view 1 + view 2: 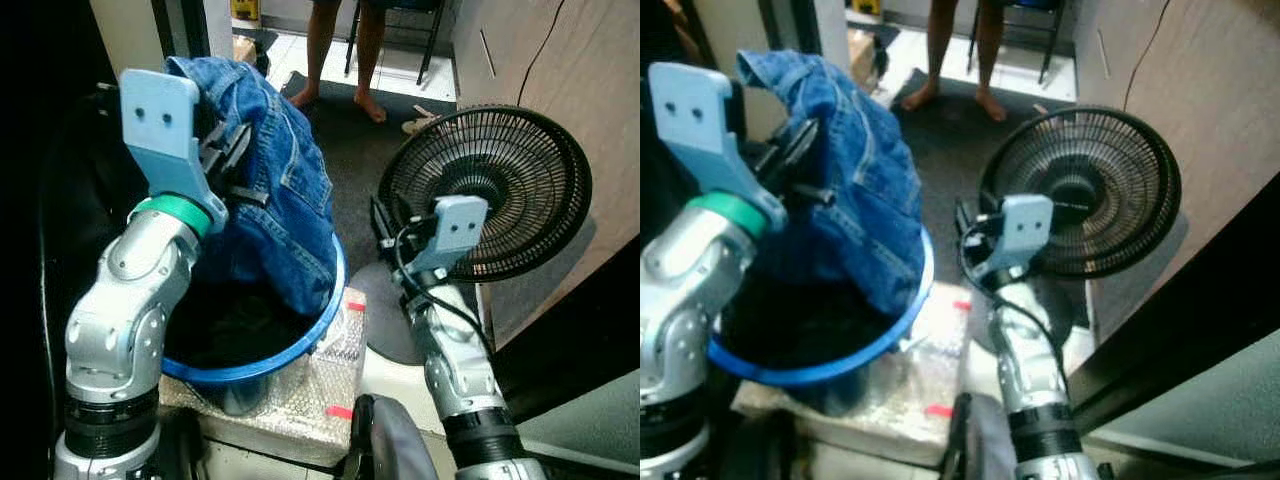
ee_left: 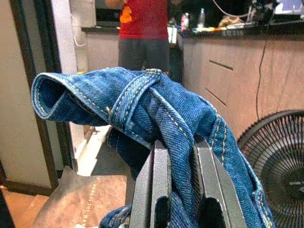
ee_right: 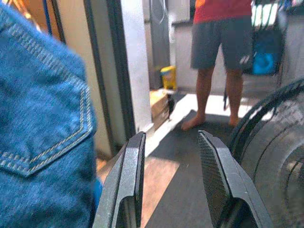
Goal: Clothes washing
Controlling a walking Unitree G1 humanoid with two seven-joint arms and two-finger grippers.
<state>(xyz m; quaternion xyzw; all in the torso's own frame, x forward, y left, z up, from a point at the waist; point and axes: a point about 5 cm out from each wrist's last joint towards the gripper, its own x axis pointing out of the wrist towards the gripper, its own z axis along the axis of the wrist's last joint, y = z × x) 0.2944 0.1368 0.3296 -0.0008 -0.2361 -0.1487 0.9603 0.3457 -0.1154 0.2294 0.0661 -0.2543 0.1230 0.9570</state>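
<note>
A pair of blue jeans [image 1: 285, 190] hangs lifted over a blue-rimmed laundry basket [image 1: 290, 350], its lower end trailing down inside the rim. My left gripper [image 2: 178, 145] is shut on a fold of the denim near the waistband and holds it high above the basket. To the right of the jeans, my right gripper [image 3: 171, 137] stands open with nothing between its fingers. It is higher than the basket rim, in front of the fan, and a back pocket of the jeans [image 3: 42, 133] hangs just beside it.
A black floor fan [image 1: 500, 190] stands close on the right against a wooden wall. The basket rests on a bubble-wrapped block [image 1: 330, 380]. A person's bare legs [image 1: 340, 50] stand ahead beyond a dark mat. A door frame [image 3: 118, 66] is at the left.
</note>
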